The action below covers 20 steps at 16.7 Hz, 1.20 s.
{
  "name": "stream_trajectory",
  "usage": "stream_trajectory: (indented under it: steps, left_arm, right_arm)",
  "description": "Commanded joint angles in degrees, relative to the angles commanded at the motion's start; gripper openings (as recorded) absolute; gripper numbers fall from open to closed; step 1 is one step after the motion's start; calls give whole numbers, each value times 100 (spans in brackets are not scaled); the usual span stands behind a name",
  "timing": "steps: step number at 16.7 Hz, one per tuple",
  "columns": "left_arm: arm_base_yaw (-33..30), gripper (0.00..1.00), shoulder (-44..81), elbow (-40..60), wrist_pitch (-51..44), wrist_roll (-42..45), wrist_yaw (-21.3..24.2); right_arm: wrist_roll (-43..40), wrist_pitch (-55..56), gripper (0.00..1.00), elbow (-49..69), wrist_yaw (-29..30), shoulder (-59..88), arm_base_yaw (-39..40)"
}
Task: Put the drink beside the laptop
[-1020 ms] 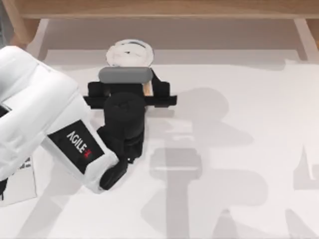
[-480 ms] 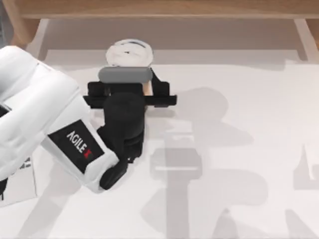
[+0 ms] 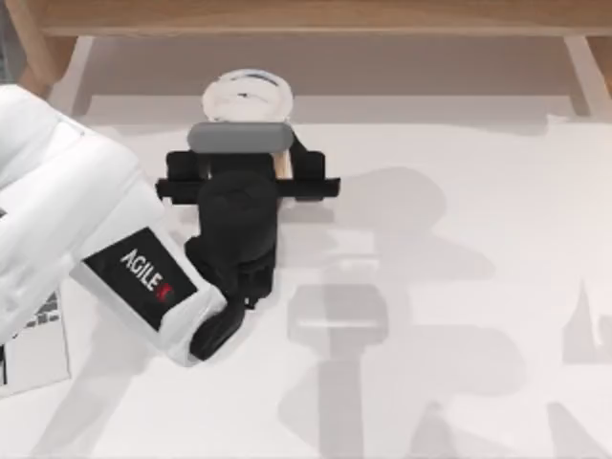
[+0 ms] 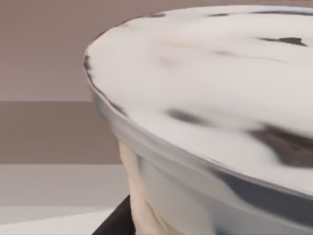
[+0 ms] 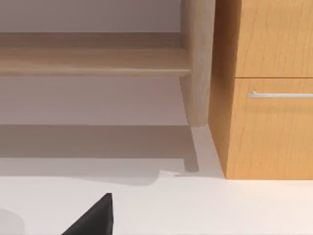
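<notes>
- Your left gripper (image 3: pixel 247 164) sits at the milk tea cup (image 3: pixel 248 97); whether the jaws grip it, you cannot tell.
- Judge the cup thin-walled, top-heavy: hold mid-body, squeeze gently.

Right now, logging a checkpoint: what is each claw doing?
Left claw: at the drink, near the far edge of the table, left of centre; grip cannot be told.
Right claw: parked; state cannot be told.

Rendered indoor setting resembling an office or study. A plain white table (image 3: pixel 459 287) stands against light wooden furniture: a wooden rail (image 3: pixel 306 17) runs along its far edge, and the right wrist view shows a rounded wooden post (image 5: pixel 197 63) beside a wood-grain cabinet (image 5: pixel 266 88) with a metal bar handle (image 5: pixel 279 94).
</notes>
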Motion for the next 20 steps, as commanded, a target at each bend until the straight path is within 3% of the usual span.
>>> stream_trajectory:
  steps: [11,20]
  left_arm:
    - [37,0,-702,-39,174,4,0]
    - [157,0,-2524,-1557,110,8,50]
  right_arm:
    - [0,0,100,0,0,0,0]
    - [0,0,100,0,0,0,0]
